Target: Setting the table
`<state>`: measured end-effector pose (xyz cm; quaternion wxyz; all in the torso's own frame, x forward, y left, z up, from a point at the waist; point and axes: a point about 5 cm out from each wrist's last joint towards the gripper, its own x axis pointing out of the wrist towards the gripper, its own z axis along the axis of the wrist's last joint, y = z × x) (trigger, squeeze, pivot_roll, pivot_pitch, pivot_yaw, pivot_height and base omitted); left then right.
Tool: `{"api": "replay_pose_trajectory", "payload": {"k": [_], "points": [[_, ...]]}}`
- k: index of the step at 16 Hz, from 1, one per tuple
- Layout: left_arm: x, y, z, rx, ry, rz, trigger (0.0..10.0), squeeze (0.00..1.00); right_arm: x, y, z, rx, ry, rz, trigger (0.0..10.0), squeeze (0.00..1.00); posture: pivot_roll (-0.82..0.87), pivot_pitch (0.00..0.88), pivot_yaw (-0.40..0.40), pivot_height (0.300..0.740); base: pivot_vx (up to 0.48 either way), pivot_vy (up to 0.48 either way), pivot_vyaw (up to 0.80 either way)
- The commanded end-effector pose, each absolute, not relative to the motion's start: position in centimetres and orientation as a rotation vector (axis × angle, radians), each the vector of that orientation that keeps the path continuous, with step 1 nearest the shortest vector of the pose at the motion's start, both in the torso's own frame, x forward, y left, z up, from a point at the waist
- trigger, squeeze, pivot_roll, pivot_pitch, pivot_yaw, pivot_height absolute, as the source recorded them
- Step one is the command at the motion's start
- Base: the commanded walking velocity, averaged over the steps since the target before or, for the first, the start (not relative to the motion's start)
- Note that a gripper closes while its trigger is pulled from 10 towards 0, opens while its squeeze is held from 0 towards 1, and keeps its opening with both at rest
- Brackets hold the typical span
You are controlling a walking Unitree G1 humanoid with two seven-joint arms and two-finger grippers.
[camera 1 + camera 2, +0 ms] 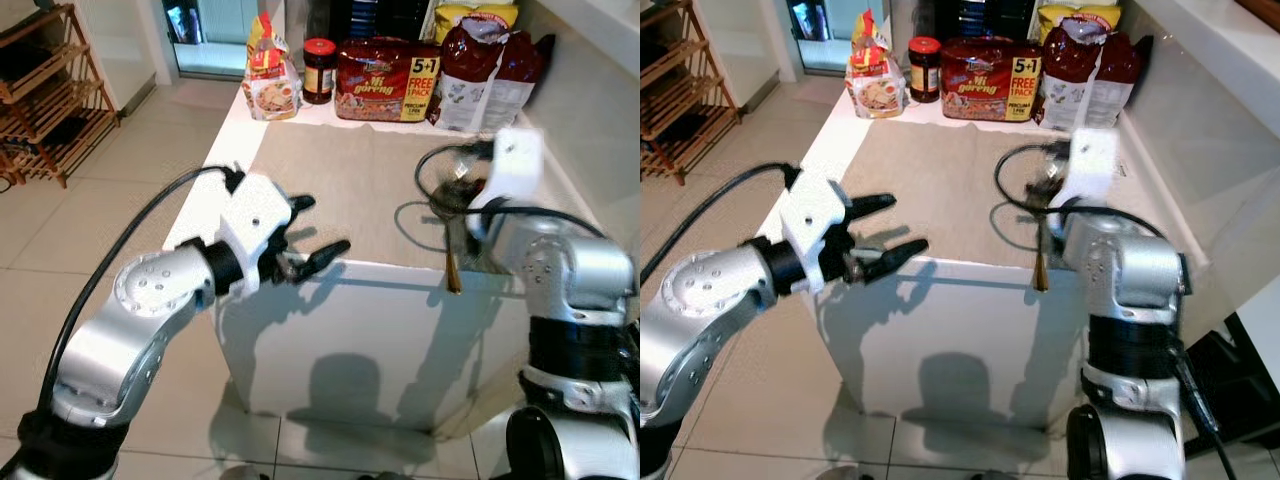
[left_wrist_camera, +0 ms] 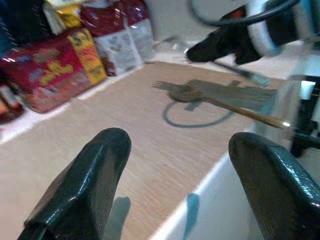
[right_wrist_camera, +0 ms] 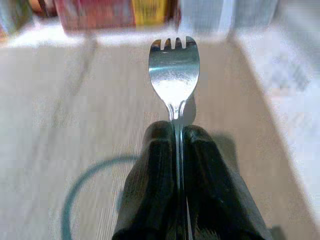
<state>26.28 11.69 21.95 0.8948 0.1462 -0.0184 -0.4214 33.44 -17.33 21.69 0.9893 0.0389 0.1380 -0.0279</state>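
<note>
Your right gripper [image 3: 177, 145] clamps a fork [image 3: 174, 75] over the mat's [image 1: 350, 190] right side; left gripper [image 1: 310, 235], fingers spread, hovers off the table's [image 1: 225, 140] corner.

Placemat with a spoon before food packets [image 1: 385, 80]

My count: one fork [image 3: 174, 75]; one spoon; one beige placemat [image 1: 340, 190]; one red-lidded jar [image 1: 319, 70]; one red noodle multipack [image 1: 386, 80]; three other food bags at the counter's back; one wooden rack [image 1: 45, 95].
</note>
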Motion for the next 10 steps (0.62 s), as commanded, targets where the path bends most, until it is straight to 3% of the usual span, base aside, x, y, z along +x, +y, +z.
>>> {"api": "replay_pose_trajectory", "payload": {"k": [1,3,9,10], "points": [[26.7,11.8,21.9,0.315,-0.040,-0.845,10.0,0.00,33.1,-17.8,22.1,0.062,0.235,-0.070,0.0,0.00,0.07,0.024,-0.022,0.740,0.000,0.000,0.00],[27.5,12.0,21.7,0.331,-0.034,-0.792,10.0,0.00,33.3,-18.7,20.4,0.041,0.247,-0.088,0.0,0.00,0.07,0.024,-0.013,0.740,0.000,0.000,0.00],[27.8,12.2,22.0,0.303,-0.069,-0.683,10.0,0.00,32.1,-18.8,21.8,-0.012,0.141,-0.074,0.0,0.00,0.07,0.029,-0.012,0.740,0.000,0.000,0.00],[27.8,12.1,22.1,0.259,-0.079,-0.645,10.0,0.00,31.2,-18.5,22.6,-0.019,0.078,-0.032,0.6,0.00,0.06,0.028,-0.012,0.740,0.000,0.000,0.00]]}}
